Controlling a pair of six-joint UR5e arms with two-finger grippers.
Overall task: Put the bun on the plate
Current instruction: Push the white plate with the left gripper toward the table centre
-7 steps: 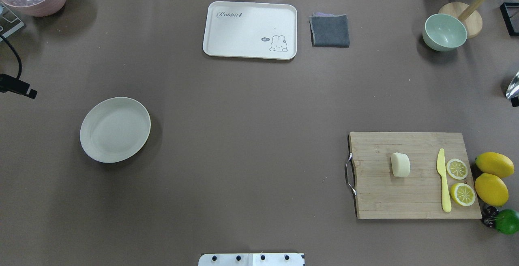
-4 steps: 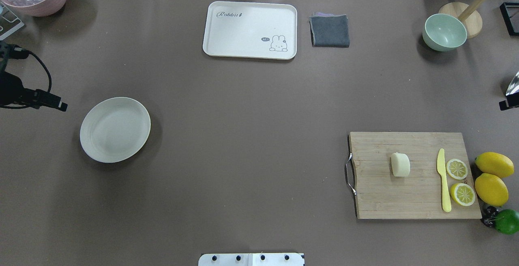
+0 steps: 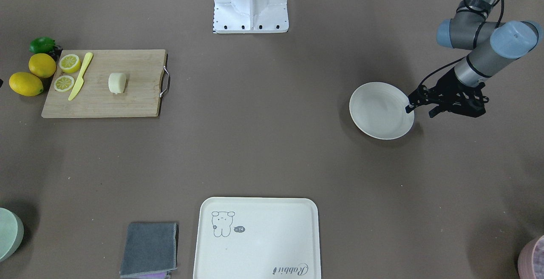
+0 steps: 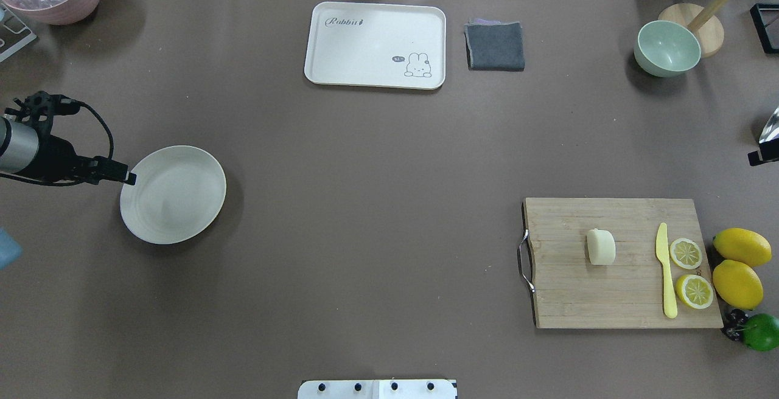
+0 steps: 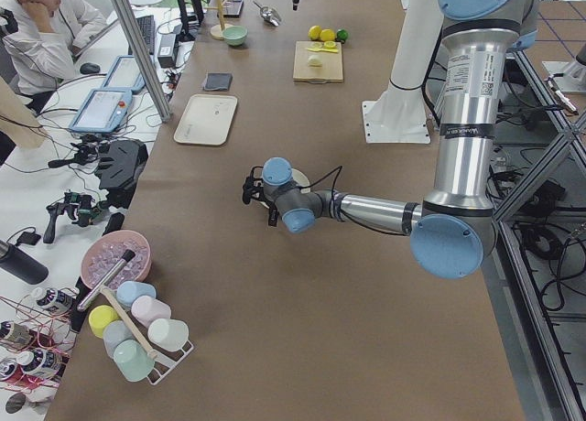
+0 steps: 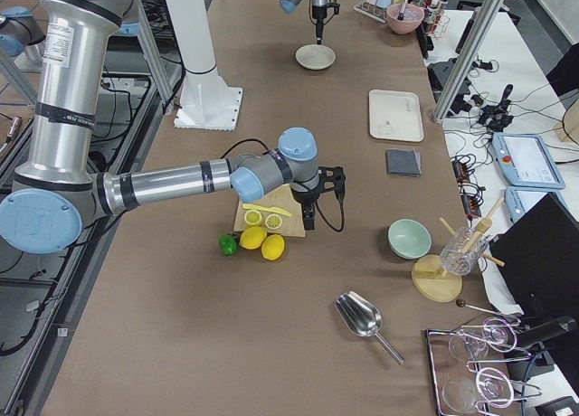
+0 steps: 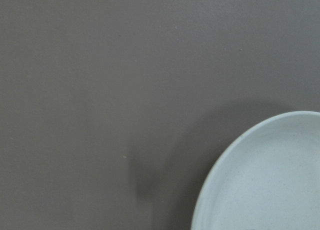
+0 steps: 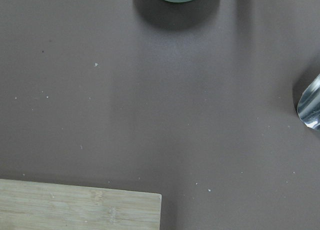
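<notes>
Observed at the overhead view's left edge: the left gripper (image 3: 420,112) hangs at the outer rim of the round off-white shallow plate (image 4: 173,194). Its two dark fingers appear spread and hold nothing. Contact between fingertip and rim cannot be determined. The plate holds nothing and lies on the brown table covering (image 4: 365,204). At the far edge, centre, lies a rectangular cream tray with a rabbit drawing (image 4: 374,45), and just beside it a folded grey cloth (image 4: 495,46). On the right half sits a rectangular wooden cutting board with a metal handle (image 4: 566,301). The small pale cream bun (image 4: 600,247) rests near the board's middle, well apart from the plate and untouched by either gripper. Beside it on the board lie a yellow plastic knife (image 4: 666,271) and two lemon slices (image 4: 686,253). Two whole lemons (image 4: 742,247) and a green lime (image 4: 761,332) lie just off the board's right edge. The right gripper (image 6: 310,219) hovers beyond the board's far right corner; its fingers are spread.
</notes>
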